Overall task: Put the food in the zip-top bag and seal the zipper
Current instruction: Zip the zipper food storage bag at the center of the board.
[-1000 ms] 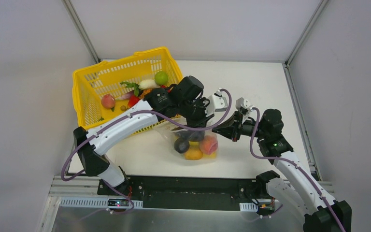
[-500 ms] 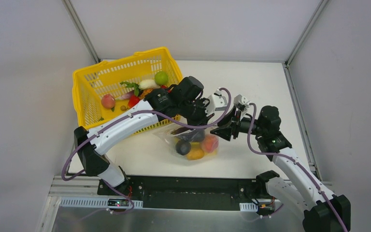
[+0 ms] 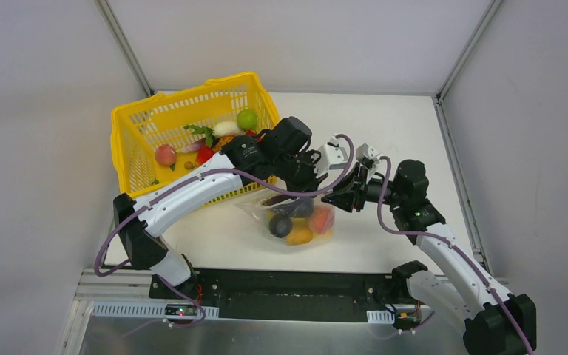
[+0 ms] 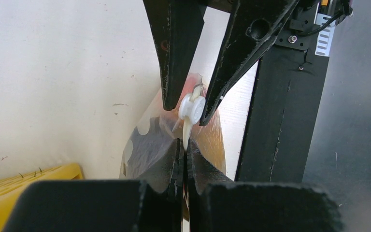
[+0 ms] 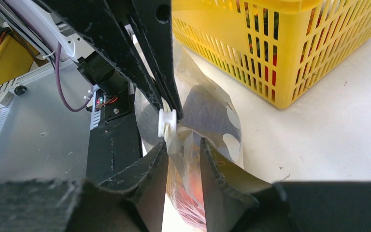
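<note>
Left wrist: left end effector clamped on the zipper, right end effector parted astride its white slider; keep it taut, close squarely, draw slowly.

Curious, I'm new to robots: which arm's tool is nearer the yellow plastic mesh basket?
Left. The left tool sits just off the yellow plastic mesh basket; the right tool lies farther right.

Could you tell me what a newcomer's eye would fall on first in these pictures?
The bright yellow basket at the far left of the table, toy food inside. Then, at the centre, both grippers meet at the zip-top bag of fruit: the left gripper pinches its top edge, while the right gripper, fingers open, straddles a white slider.
</note>
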Controlling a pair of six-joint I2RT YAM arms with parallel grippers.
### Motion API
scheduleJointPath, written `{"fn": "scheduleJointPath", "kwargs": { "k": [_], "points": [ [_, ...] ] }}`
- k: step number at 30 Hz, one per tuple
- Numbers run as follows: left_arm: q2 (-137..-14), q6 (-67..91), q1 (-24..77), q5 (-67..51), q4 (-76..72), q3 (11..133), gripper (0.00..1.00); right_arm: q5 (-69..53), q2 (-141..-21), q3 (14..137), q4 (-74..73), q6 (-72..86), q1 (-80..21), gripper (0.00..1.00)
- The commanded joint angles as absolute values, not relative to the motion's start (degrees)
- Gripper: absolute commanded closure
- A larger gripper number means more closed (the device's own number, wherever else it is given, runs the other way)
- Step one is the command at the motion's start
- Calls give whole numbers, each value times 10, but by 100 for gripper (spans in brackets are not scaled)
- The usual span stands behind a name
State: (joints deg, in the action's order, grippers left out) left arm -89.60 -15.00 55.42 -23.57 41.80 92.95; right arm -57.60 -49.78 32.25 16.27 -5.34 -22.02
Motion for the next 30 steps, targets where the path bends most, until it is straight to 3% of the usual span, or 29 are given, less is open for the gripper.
{"fn": "scheduleJointPath", "kwargs": {
  "k": [1,7,10,11,12,14,18,26,30],
  "points": [
    [-890,-156,554,-239,414,938,100,-575,-478,334,197,-60,-224,67],
    [-899,-154,554,-243,421,947,100,-597,-495,340,208,-49,-225,85],
    [-896,-151,554,-244,416,942,100,-598,-499,339,212,-47,-224,100],
    [-894,-149,554,-243,410,937,99,-598,-499,337,212,-47,-224,100],
    [-891,-148,554,-241,404,932,90,-598,-497,335,212,-48,-224,100],
    [-887,-145,553,-241,395,925,58,-597,-493,330,214,-47,-224,100],
    [-876,-133,549,-257,368,918,32,-599,-488,323,217,-51,-225,100],
    [-889,-113,534,-320,337,950,29,-601,-478,314,220,-64,-225,100],
    [-895,-113,531,-341,333,953,35,-600,-470,311,218,-64,-225,100]
  ]
}}
